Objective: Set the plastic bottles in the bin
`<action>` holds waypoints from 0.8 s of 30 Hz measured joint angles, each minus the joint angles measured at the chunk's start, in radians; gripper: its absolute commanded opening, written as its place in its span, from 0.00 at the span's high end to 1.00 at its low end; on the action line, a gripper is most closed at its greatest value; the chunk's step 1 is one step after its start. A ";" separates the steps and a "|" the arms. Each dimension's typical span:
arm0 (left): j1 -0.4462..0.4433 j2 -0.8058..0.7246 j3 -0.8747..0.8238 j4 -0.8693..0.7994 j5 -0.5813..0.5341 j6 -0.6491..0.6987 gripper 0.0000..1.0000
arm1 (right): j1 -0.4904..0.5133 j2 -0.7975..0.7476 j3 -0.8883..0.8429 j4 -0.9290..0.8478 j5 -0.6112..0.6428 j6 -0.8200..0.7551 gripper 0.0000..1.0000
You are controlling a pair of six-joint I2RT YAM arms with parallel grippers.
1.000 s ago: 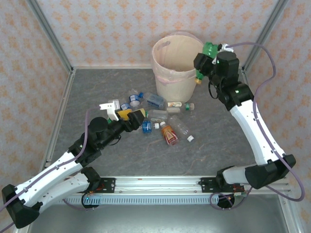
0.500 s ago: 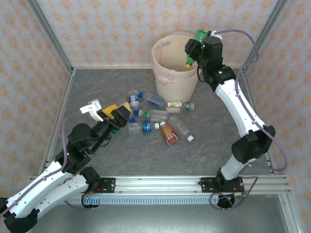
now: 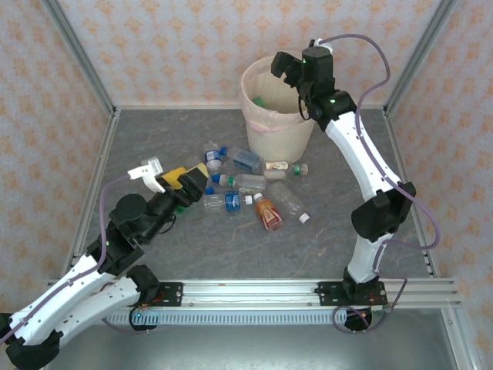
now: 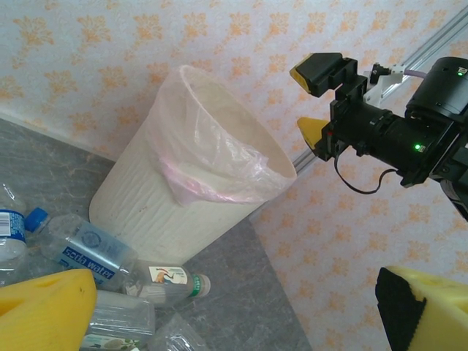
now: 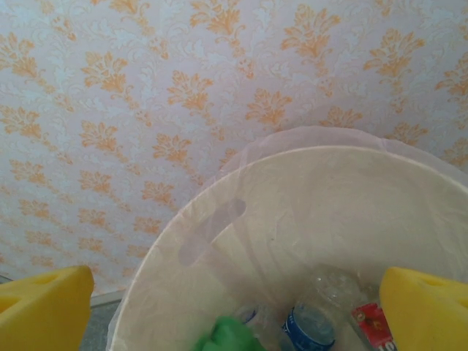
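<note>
So the right hand (image 3: 288,69) is up over the bin (image 3: 269,135), right above the open mouth, and its yellow fingers (image 5: 44,307) are spread wide with nothing between them. The left wrist view shows the same thing from the side: two yellow pads well apart, nothing gripped.

Down inside the bin, in the right wrist view, there's a green bottle (image 5: 228,338), a blue-labelled clear one (image 5: 311,327) just beside it, and something with a red label (image 5: 373,318) that I can't make out. The pink liner (image 4: 219,175) is bunched over the rim.

The rest of the plastic bottles (image 3: 246,183) are lying on their sides in a loose cluster on the grey table (image 3: 331,231), in front of the bin. The orange-red bottle (image 3: 268,213) is at the near edge of the pile, with a clear white-capped one (image 3: 290,203) next to it. A blue-labelled one (image 4: 88,248) and a little green-capped one (image 4: 172,281) lie close to the foot of the bin.

The left hand (image 3: 191,179) is at the left side of the pile, also opened wide and empty. It's not touching any bottle.
</note>
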 measured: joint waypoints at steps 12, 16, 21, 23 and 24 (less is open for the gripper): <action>0.000 0.032 0.000 -0.003 0.008 0.019 0.01 | 0.000 -0.277 -0.320 0.016 0.001 0.024 0.00; 0.000 0.042 0.000 -0.003 0.008 0.025 0.01 | 0.000 -0.451 -0.533 0.054 0.004 0.045 0.00; 0.000 0.050 0.000 -0.002 0.009 0.026 0.01 | 0.000 -0.642 -0.777 0.104 0.008 0.100 0.00; 0.000 0.057 0.000 -0.001 0.012 0.026 0.01 | -0.003 -0.694 -0.850 0.122 0.002 0.125 0.00; 0.000 0.062 0.000 -0.002 0.016 0.026 0.01 | -0.005 -0.719 -0.890 0.139 -0.008 0.141 0.00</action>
